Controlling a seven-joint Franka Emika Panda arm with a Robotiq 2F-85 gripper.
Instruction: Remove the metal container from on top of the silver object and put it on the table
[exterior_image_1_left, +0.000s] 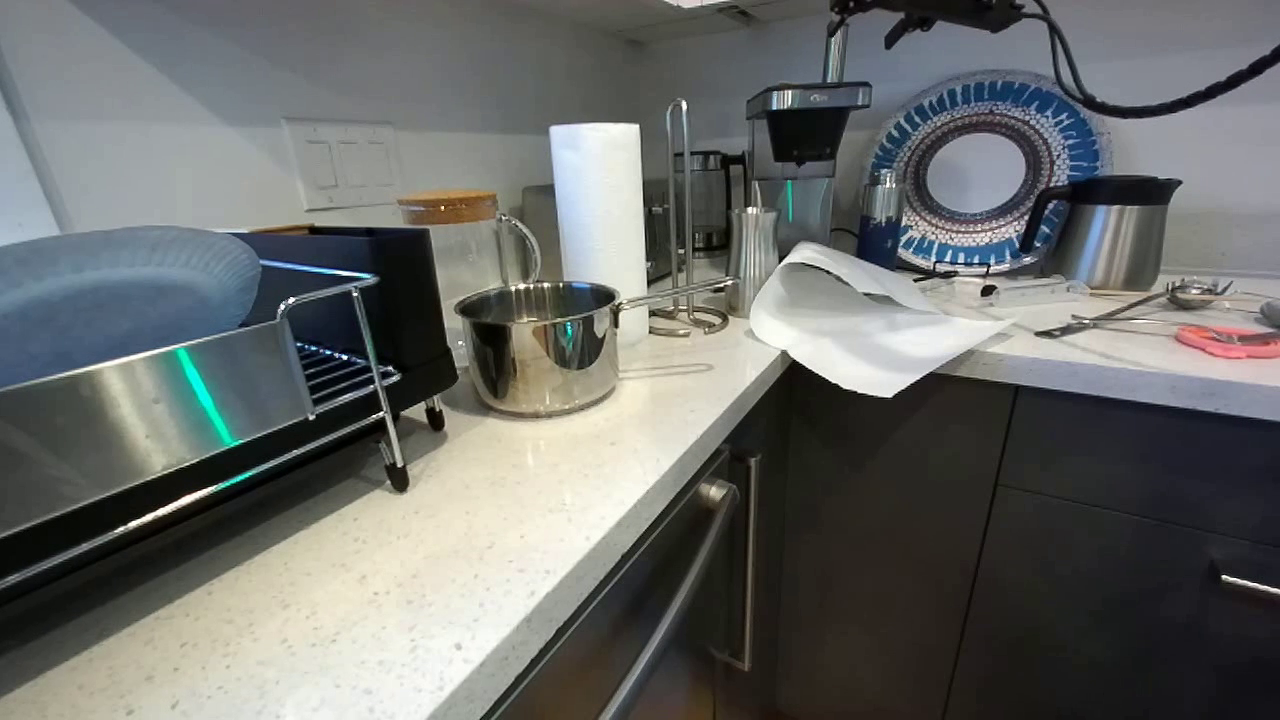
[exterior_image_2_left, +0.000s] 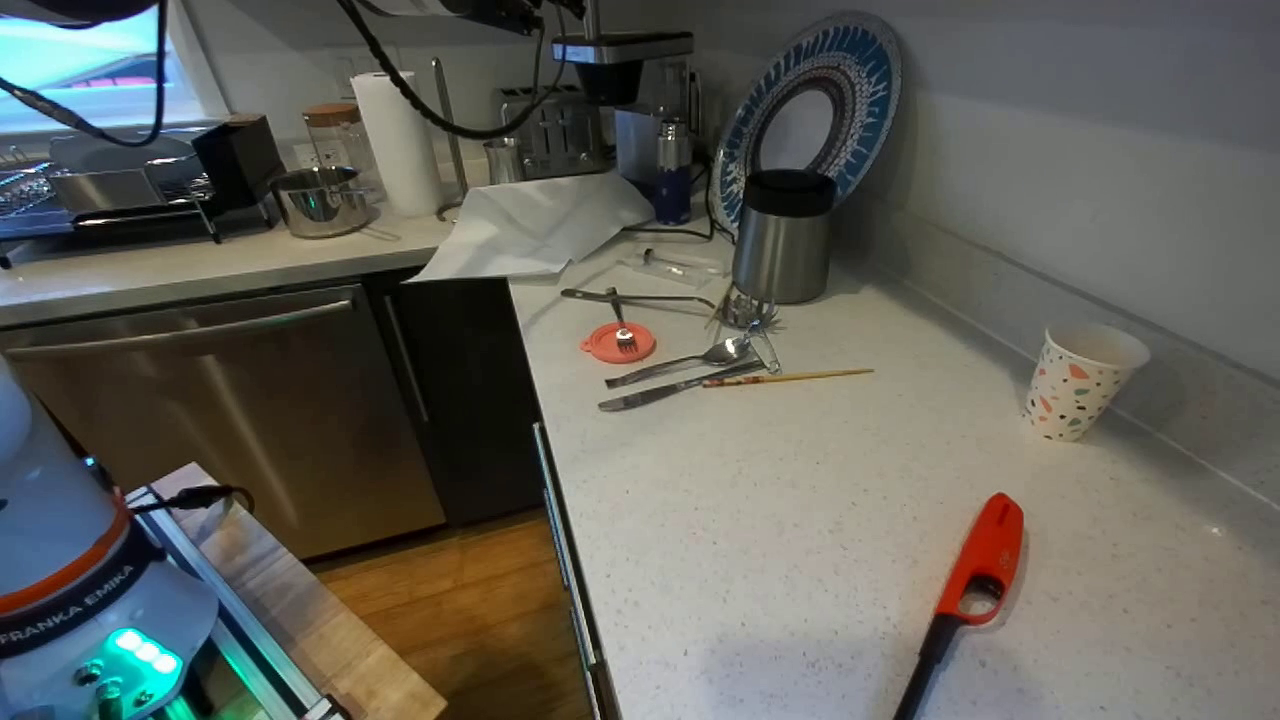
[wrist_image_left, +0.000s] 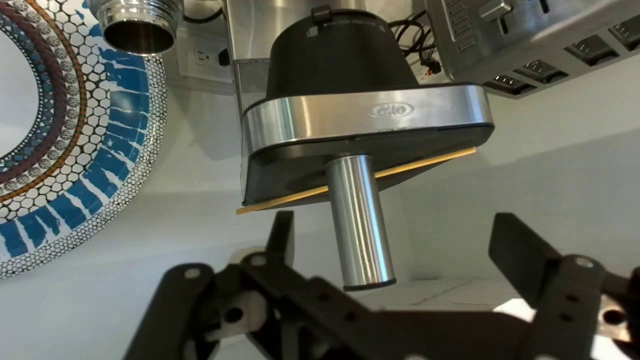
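Observation:
The metal container is a shiny steel cylinder (wrist_image_left: 361, 225) with a dark band at its end. It stands on the silver and black coffee maker (wrist_image_left: 325, 117). The wrist picture is upside down. The container also shows in both exterior views (exterior_image_1_left: 836, 55) (exterior_image_2_left: 592, 18), its top partly cut off. My gripper (wrist_image_left: 393, 217) is open; the container appears between the fingers, nearer the left one, with gaps on both sides. Its depth between them is hard to tell. In an exterior view the gripper (exterior_image_1_left: 866, 27) is high beside the container. The table is the white speckled countertop (exterior_image_2_left: 800, 520).
A wooden stick (wrist_image_left: 425, 162) lies across the coffee maker's top. The toaster (wrist_image_left: 540, 35), patterned round plate (wrist_image_left: 125, 120) and bottle (exterior_image_1_left: 880, 215) stand close by. White paper (exterior_image_1_left: 870, 330), a handled pot (exterior_image_1_left: 540, 350), cutlery (exterior_image_2_left: 680, 370), a cup (exterior_image_2_left: 1080, 385) and lighter (exterior_image_2_left: 985, 560) occupy the counter.

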